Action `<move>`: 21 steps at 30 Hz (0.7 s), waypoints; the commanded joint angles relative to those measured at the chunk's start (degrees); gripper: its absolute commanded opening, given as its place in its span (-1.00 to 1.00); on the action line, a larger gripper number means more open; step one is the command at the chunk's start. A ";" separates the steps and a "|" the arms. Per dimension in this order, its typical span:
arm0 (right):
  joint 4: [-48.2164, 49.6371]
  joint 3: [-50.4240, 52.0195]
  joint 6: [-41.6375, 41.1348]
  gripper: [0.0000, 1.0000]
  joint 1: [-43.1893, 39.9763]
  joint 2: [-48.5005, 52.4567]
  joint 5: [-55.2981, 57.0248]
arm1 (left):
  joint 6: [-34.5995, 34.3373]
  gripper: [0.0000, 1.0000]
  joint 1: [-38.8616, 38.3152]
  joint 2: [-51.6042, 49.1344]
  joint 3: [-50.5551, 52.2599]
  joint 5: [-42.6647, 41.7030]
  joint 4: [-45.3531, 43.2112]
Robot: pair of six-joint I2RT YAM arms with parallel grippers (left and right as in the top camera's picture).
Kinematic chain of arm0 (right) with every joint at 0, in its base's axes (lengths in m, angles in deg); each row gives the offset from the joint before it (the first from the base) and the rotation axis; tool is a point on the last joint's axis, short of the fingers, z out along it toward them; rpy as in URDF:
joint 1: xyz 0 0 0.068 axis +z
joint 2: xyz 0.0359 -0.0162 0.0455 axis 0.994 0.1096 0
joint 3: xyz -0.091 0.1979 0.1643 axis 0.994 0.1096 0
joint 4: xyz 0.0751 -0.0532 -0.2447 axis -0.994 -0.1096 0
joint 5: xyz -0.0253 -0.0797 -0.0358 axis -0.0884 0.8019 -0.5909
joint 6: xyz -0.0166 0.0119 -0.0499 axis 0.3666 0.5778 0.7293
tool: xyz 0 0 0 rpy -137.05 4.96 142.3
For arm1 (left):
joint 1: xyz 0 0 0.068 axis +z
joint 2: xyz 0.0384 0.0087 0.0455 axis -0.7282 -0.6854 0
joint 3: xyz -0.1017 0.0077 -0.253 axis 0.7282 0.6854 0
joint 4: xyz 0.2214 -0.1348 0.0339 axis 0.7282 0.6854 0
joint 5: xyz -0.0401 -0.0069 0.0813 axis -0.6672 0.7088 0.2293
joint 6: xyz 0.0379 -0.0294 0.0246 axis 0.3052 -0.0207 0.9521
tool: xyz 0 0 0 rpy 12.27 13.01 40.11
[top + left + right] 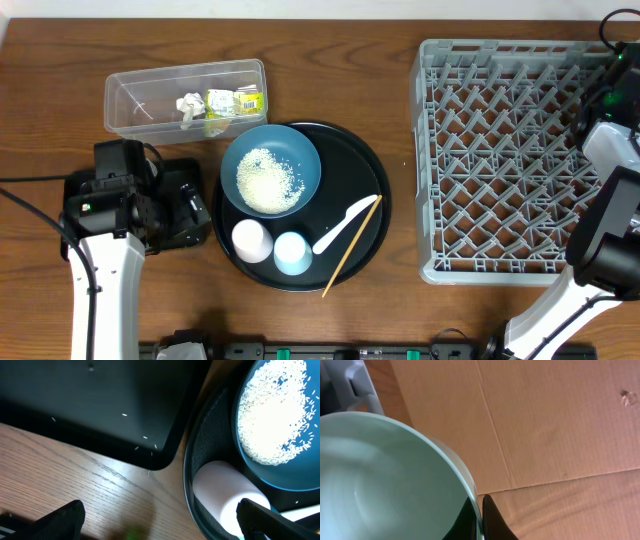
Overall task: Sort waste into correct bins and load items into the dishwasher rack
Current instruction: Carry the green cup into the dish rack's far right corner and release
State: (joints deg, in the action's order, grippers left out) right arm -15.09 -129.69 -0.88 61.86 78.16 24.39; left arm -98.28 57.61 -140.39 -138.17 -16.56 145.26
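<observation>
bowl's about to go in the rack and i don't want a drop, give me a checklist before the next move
1. Right claw gripping the mint-green bowl: ok, shut on its rim.
2. Bowl above the dishwasher rack: not ok, the right wrist view shows cardboard below it.
3. Rack has room: ok, no dishes seen in it.
4. Left claw free: ok, open and holding nothing.
5. Rice binned: not ok, it lies heaped in the dark-blue dish.
6. Wrapper and tissue binned: ok, both in the clear tub.
</observation>
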 commanded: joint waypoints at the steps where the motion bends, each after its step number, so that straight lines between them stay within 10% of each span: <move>1: -1.62 -0.09 -3.30 -0.98 0.81 1.62 -0.72 | -1.55 0.96 0.31 0.42 -0.31 -0.26 -0.44; 8: -10.95 -0.09 -15.19 -0.69 5.79 1.62 -0.26 | -1.53 0.96 0.31 0.39 -0.31 -0.22 -1.18; 12: -19.47 -0.09 -23.65 0.15 9.44 1.62 -0.48 | -1.51 0.96 0.31 0.39 -0.31 -0.20 -1.29; 21: -32.13 -0.09 -38.36 0.47 14.47 -1.01 -0.61 | -1.51 0.96 0.31 0.42 -0.31 -0.22 -1.33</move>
State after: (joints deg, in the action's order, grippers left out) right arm -45.51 -130.06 -30.57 74.78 78.31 26.42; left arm -99.26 57.61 -140.39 -138.17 -16.56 143.86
